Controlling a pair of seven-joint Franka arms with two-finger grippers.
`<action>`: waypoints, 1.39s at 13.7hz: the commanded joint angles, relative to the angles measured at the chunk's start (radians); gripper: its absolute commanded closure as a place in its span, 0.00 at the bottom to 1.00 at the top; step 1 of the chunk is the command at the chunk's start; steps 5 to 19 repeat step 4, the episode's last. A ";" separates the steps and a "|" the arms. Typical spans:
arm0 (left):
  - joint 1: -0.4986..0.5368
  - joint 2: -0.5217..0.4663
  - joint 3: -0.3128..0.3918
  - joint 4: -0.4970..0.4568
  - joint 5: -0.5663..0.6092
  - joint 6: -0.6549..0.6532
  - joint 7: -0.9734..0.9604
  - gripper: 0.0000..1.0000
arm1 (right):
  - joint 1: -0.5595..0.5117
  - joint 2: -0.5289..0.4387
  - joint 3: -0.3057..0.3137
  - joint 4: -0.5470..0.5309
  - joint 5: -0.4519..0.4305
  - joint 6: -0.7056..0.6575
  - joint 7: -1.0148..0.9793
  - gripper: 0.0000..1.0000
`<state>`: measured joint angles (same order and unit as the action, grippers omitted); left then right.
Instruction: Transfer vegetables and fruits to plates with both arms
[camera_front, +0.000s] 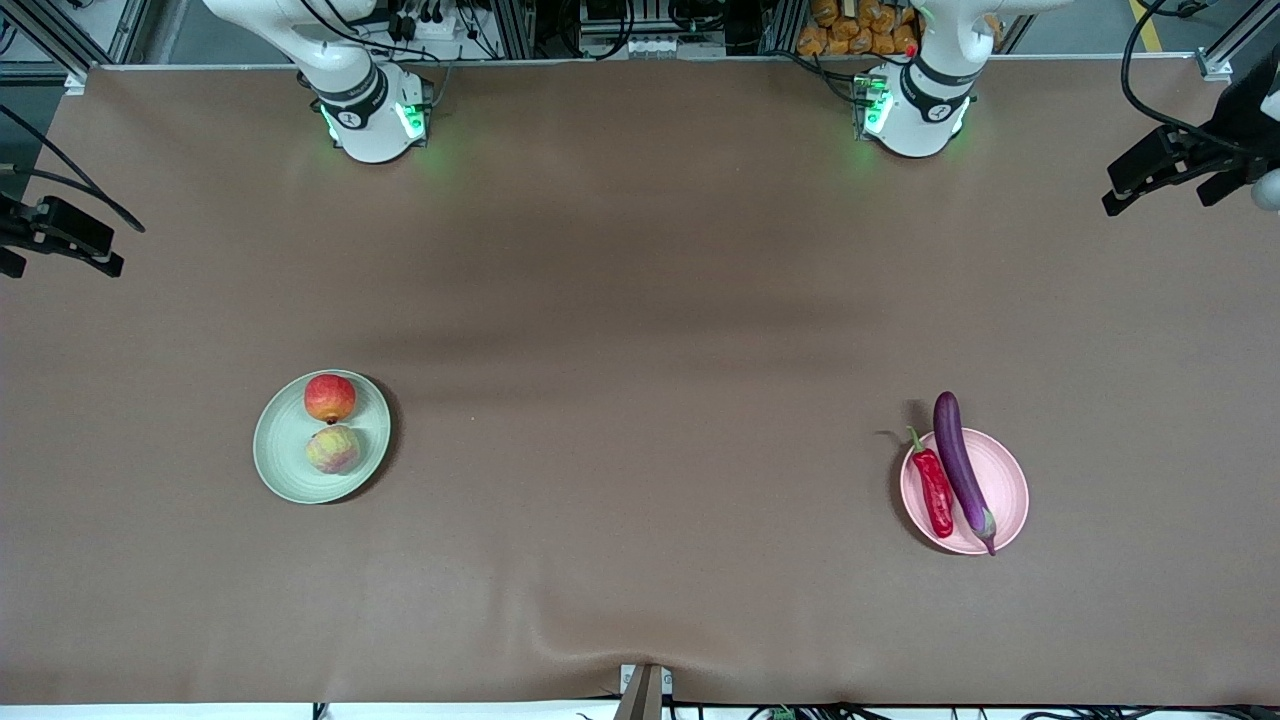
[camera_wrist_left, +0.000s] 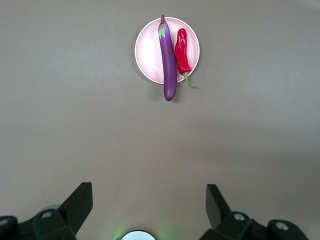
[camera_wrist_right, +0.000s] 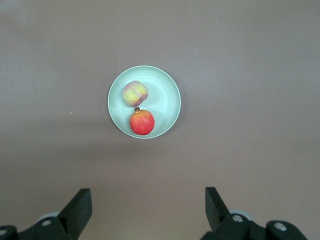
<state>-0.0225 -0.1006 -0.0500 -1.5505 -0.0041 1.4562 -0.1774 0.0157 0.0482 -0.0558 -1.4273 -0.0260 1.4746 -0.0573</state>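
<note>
1. The eggplant (camera_front: 961, 466) is long, slim and glossy purple. It lies lengthwise across the pale pink plate (camera_front: 1005, 495), with both ends reaching past the rim.
2. The red chili pepper (camera_front: 934, 489) is shorter and shiny, with a curved green stem. It lies just beside the eggplant on the same plate, on the side toward the right arm's end of the tabletop (camera_front: 640, 300); whether the two touch is hard to tell.
3. The pink plate sits toward the left arm's end of the tabletop.
4. The red-orange apple-like fruit (camera_front: 330, 398) is round. It sits on the pale green plate (camera_front: 280, 455), which lies toward the right arm's end of the tabletop.
5. The pale yellow-pink peach-like fruit (camera_front: 333, 449) is lobed and slightly smaller. It sits on the same green plate, nearer to the front camera than the apple-like fruit and close against it.
6. The left gripper (camera_wrist_left: 149, 202) hangs high above the bare tabletop with its fingers spread wide, holding and touching nothing.
7. The right gripper (camera_wrist_right: 148, 202) hangs likewise over bare tabletop, fingers spread wide and empty.
</note>
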 joint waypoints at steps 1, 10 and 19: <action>0.009 0.009 -0.005 0.026 -0.002 -0.023 0.009 0.00 | -0.040 -0.005 0.033 -0.002 0.021 -0.007 -0.012 0.00; 0.009 0.009 -0.002 0.027 -0.002 -0.031 0.010 0.00 | -0.039 -0.008 0.033 -0.012 0.063 -0.005 -0.009 0.00; 0.009 0.009 -0.002 0.027 -0.002 -0.031 0.010 0.00 | -0.039 -0.008 0.033 -0.012 0.063 -0.005 -0.009 0.00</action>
